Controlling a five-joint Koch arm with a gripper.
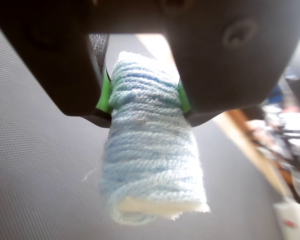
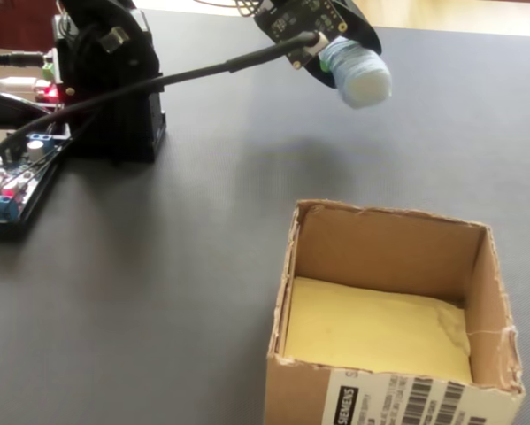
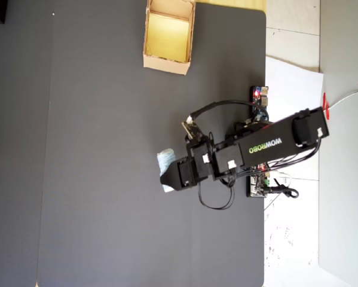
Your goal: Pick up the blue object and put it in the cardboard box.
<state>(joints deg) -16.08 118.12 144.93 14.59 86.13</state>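
In the wrist view the blue object (image 1: 150,150), a pale blue ribbed yarn bundle, fills the middle, pinched between green-padded jaws of my gripper (image 1: 144,97), which is shut on it. The fixed view shows the blue object (image 2: 360,75) held in the air at the top, above the dark mat and behind the cardboard box (image 2: 481,310). That box is tan, open-topped, yellowish inside, with nothing in it. From overhead, the blue object (image 3: 165,162) sticks out left of the gripper (image 3: 168,173), and the cardboard box (image 3: 167,62) lies far off at the top.
A dark grey mat (image 3: 107,179) covers the table. The arm's black base (image 2: 114,88) and circuit boards with lit red LEDs (image 2: 17,181) stand at the left of the fixed view. White paper and floor (image 3: 292,78) lie right of the mat overhead.
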